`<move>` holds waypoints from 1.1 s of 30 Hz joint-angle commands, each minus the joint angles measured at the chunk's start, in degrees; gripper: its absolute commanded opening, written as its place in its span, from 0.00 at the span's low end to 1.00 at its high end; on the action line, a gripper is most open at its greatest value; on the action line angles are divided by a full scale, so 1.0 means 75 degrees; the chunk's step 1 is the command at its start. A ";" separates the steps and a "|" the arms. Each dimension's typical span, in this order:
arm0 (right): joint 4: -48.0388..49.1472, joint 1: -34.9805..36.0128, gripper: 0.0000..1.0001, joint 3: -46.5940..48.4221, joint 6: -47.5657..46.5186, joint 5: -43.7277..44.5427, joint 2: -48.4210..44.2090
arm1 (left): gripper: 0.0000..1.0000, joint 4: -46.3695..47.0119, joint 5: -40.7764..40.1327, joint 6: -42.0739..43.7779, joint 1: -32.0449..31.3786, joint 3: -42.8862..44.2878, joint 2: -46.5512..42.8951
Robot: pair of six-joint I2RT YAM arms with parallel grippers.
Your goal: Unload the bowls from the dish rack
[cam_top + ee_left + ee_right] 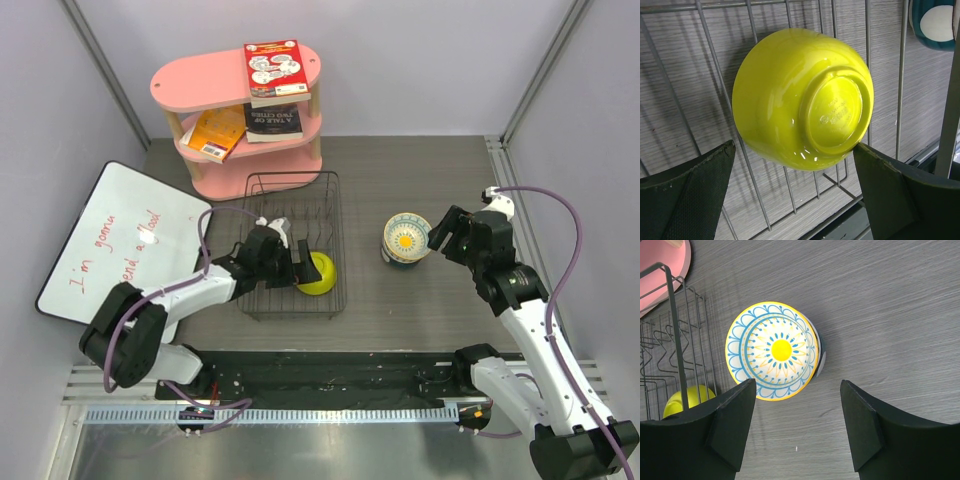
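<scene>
Left fingers [690, 200] wide apart, yellow bowl [802, 97] in rack [900, 90] just beyond them, right fingers [725, 427] apart, patterned bowl [772, 350] beyond

You are looking at a grey wood-grain tabletop [420, 170] sitting between pale lavender walls [420, 60]. A pink shelf [200, 80] is standing at the far edge, carrying books [272, 68]; a whiteboard [110, 230] is resting on the left side.
</scene>
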 commanded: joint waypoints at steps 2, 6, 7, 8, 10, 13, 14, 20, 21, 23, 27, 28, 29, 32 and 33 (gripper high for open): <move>0.0292 0.0001 0.73 0.0108 -0.0151 -0.0053 -0.0008 | 1.00 0.0392 0.0251 -0.0069 0.0100 0.0019 0.0280; 0.0280 0.0001 0.73 0.0108 -0.0163 -0.0041 -0.0007 | 1.00 0.0627 0.0288 -0.0163 0.0135 -0.0075 0.0163; 0.0280 0.0001 0.73 0.0096 -0.0163 -0.0041 -0.0007 | 1.00 0.0557 0.0276 -0.0151 0.0147 -0.0133 0.0093; 0.0280 0.0001 0.73 0.0073 -0.0151 -0.0041 -0.0019 | 1.00 0.0509 0.0287 -0.0140 0.0170 -0.0168 0.0034; 0.0292 0.0001 0.73 0.0061 -0.0151 -0.0053 -0.0007 | 1.00 0.0474 0.0334 -0.0139 0.0170 -0.0354 -0.0210; 0.0280 0.0001 0.73 0.0014 -0.0116 -0.0076 0.0004 | 1.00 0.0451 0.0393 -0.0175 0.0182 -0.0612 -0.0667; 0.0303 0.0001 0.73 0.0002 -0.0104 -0.0088 0.0004 | 1.00 0.0450 0.0416 -0.0175 0.0182 -0.0648 -0.0774; 0.0350 0.0001 0.73 -0.0068 -0.0022 -0.0158 0.0039 | 1.00 -0.0017 0.0417 -0.0093 0.0182 -0.0544 -0.1418; 0.0350 0.0001 0.73 -0.0068 -0.0022 -0.0158 0.0028 | 1.00 -0.0030 0.0428 -0.0093 0.0182 -0.0520 -0.1466; 0.0350 0.0001 0.73 -0.0068 -0.0011 -0.0170 0.0004 | 1.00 0.0016 0.0381 -0.0104 0.0194 -0.0473 -0.1536; 0.0362 -0.0010 0.73 -0.0080 0.0001 -0.0193 0.0004 | 1.00 0.0215 0.0381 -0.0175 0.0229 -0.0310 -0.1234; 0.0362 0.0001 0.73 -0.0080 -0.0010 -0.0193 -0.0007 | 1.00 0.0262 0.0404 -0.0221 0.0252 -0.0286 -0.1139; 0.0351 0.0001 0.73 -0.0080 -0.0011 -0.0182 -0.0019 | 1.00 0.0356 0.0532 -0.0268 0.0264 -0.0274 -0.0999; 0.0339 0.0001 0.73 -0.0068 -0.0046 -0.0158 -0.0019 | 1.00 0.0883 0.0685 -0.0526 0.0323 -0.0344 -0.0658; 0.0327 0.0001 0.73 -0.0068 -0.0057 -0.0135 -0.0042 | 1.00 0.1093 0.0686 -0.0596 0.0346 -0.0367 -0.0542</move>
